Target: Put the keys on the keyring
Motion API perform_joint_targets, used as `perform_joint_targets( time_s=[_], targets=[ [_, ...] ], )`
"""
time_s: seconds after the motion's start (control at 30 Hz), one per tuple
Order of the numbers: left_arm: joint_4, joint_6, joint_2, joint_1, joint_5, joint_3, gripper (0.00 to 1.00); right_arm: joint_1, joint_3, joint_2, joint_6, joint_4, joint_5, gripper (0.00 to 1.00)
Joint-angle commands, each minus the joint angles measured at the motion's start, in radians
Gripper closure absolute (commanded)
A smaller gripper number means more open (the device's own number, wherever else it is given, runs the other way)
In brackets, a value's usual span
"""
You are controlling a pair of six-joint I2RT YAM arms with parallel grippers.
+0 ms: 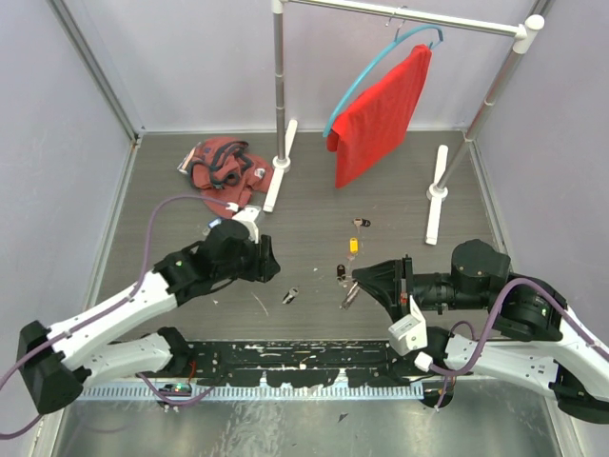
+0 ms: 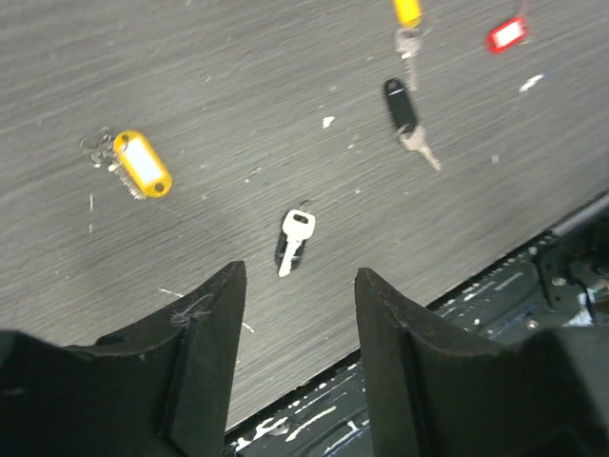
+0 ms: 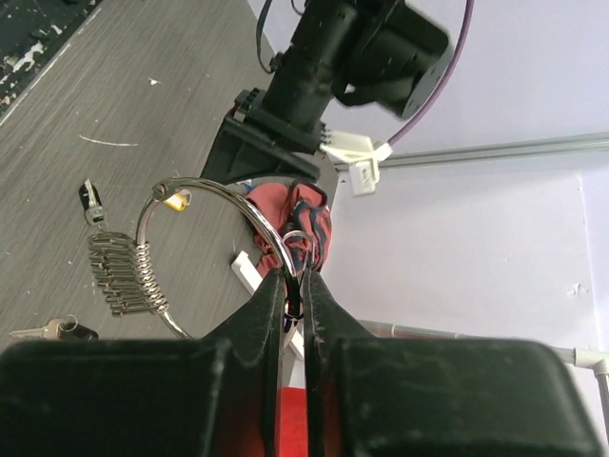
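My right gripper (image 3: pixel 293 286) is shut on the keyring (image 3: pixel 145 217), a thin silver wire ring with a coiled stretch. Several silver keys (image 3: pixel 114 274) hang from it, and a small ring (image 3: pixel 303 240) sits at the fingertips. In the top view this gripper (image 1: pixel 356 277) holds the ring (image 1: pixel 349 294) well above the table. My left gripper (image 2: pixel 300 286) is open and empty, hovering over a silver key (image 2: pixel 295 241). Other loose keys lie beyond it: one with a yellow tag (image 2: pixel 141 164), one with a black tag (image 2: pixel 402 107), another yellow tag (image 2: pixel 407 11) and a red tag (image 2: pixel 506 34).
A clothes rack (image 1: pixel 279 86) stands at the back with a red cloth (image 1: pixel 381 114) on a blue hanger. Its white feet (image 1: pixel 436 190) rest on the table. A red patterned cloth heap (image 1: pixel 224 167) lies at the back left. A black strip (image 1: pixel 314 362) runs along the near edge.
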Motion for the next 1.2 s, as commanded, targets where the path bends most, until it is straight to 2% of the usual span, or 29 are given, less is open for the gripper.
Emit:
perform_joint_targets(
  time_s=[0.0,0.17,0.23,0.33,0.53,0.83,1.17],
  targets=[
    [0.008,-0.033,0.107,0.05,-0.007,-0.006,0.47,0.0,0.003,0.004,0.027,0.031,-0.02,0.99],
    [0.247,0.008,0.202,0.073,0.218,-0.051,0.49,0.0,-0.007,-0.007,0.056,0.037,-0.005,0.99],
    [0.291,0.016,0.259,0.068,0.238,-0.037,0.5,0.001,-0.016,-0.019,0.07,0.047,0.005,0.99],
    [0.259,0.064,0.381,0.023,0.196,0.028,0.56,0.0,-0.019,-0.029,0.079,0.047,0.013,0.99],
    [0.153,0.126,0.537,-0.056,0.057,0.133,0.59,0.0,-0.022,-0.042,0.092,0.045,0.017,0.99],
    [0.081,0.158,0.634,-0.103,0.007,0.186,0.6,0.0,-0.026,-0.043,0.089,0.042,0.024,0.99],
    [0.05,0.173,0.679,-0.133,-0.026,0.214,0.69,0.001,-0.024,-0.037,0.086,0.039,0.018,0.99]
  ],
)
